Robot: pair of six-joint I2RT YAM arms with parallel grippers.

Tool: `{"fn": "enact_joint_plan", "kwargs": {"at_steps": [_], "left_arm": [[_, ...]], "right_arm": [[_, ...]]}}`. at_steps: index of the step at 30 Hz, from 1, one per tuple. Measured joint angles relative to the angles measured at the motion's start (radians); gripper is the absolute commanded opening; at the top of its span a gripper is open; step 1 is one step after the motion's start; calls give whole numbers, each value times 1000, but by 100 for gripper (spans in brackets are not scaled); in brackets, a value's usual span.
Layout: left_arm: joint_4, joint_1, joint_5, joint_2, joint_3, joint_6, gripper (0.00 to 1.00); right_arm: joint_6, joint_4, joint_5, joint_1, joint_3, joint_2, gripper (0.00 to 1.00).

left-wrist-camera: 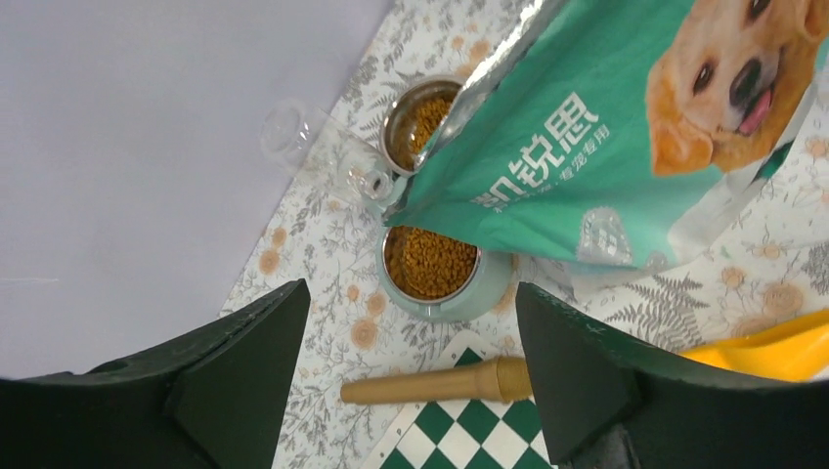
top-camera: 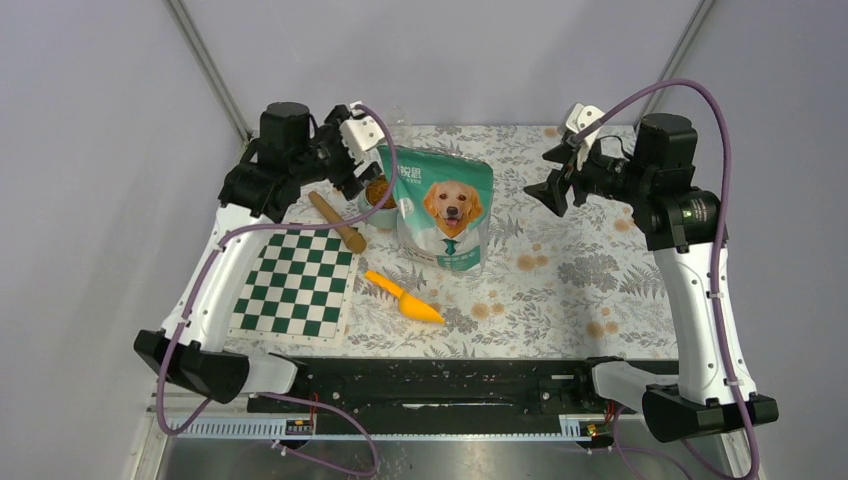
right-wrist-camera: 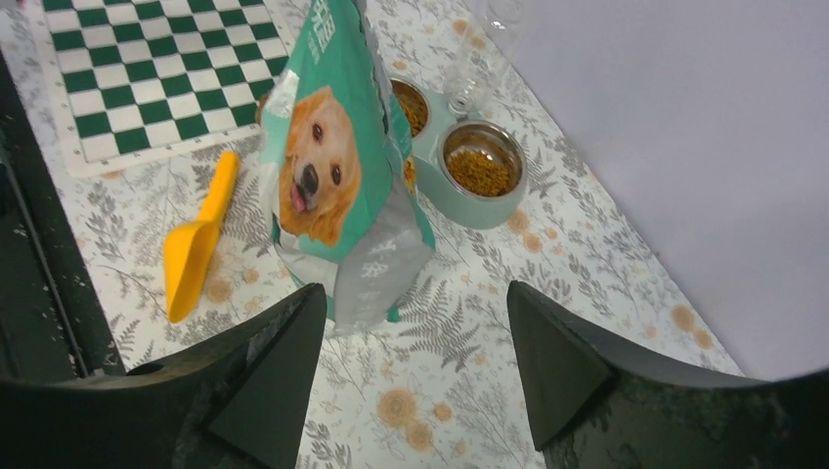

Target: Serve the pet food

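1. The pet food (left-wrist-camera: 430, 262) is a loose mass of small brown pellets. It lies in both steel bowls of a pale green double feeder (left-wrist-camera: 459, 305) at the far left of the desk (top-camera: 580, 270).
2. A teal dog-food bag (top-camera: 445, 205) stands upright just beside the feeder; any food inside it is hidden.
3. The left fingers (left-wrist-camera: 244, 371) are spread wide and empty, hanging above the feeder. The right fingers (right-wrist-camera: 264, 381) are likewise spread and empty, apart from the bag on its other side.
4. The kibble looks dry, light and free-flowing. Fingers cannot pinch it; it would roll and scatter, so it needs a carrier.
5. The orange scoop (top-camera: 405, 298), lying in front of the bag, seems stiff and light. Its narrow handle is the likely hold, with the cup kept level.
6. The bag is probably soft, crinkly and slick. A pinch at its upper edge may let it sag or tip, so a second supporting hold seems wise.
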Motion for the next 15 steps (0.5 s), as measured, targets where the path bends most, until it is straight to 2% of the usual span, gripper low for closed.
{"fn": "enact_joint_plan", "kwargs": {"at_steps": [8,15], "left_arm": [[200,0,18,-93,-127,-163,81],[351,0,-57,-232,-254,-381,85]], "right_arm": [[220,261,-85,37,-98,31,77],[275,371,-69,156,-101,124,75]]}}
